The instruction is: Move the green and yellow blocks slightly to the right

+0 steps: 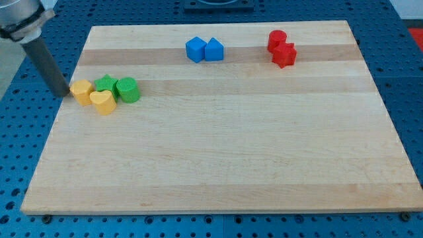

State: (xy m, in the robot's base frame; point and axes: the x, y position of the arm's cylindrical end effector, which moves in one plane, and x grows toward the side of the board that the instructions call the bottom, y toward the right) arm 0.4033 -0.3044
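Light wooden table (218, 165) on a blue perforated base plate (16, 165). My end effector is a bare dark rod, nothing to clench or release; my tip (67, 94) sits at the table's left edge, just left of the cluster, touching or nearly touching the yellow-orange rounded block (82, 91).

Just right of the tip: the yellow heart-shaped block (103, 102) slightly toward the view's bottom, then the green star-like block (104, 84), then the green cylinder block (127, 89). All four packed tight.

Risks on a rightward push:
- Contact is on one block only. An off-centre line would rotate the cluster and let the heart squirt toward the view's bottom.
- The cylinder could roll off the front and overshoot "slightly".
- Too long a stroke spreads the group.

Far right of the tip, toward the view's top: two blue blocks (204, 49) and two red blocks (281, 47), well apart, little collision risk.
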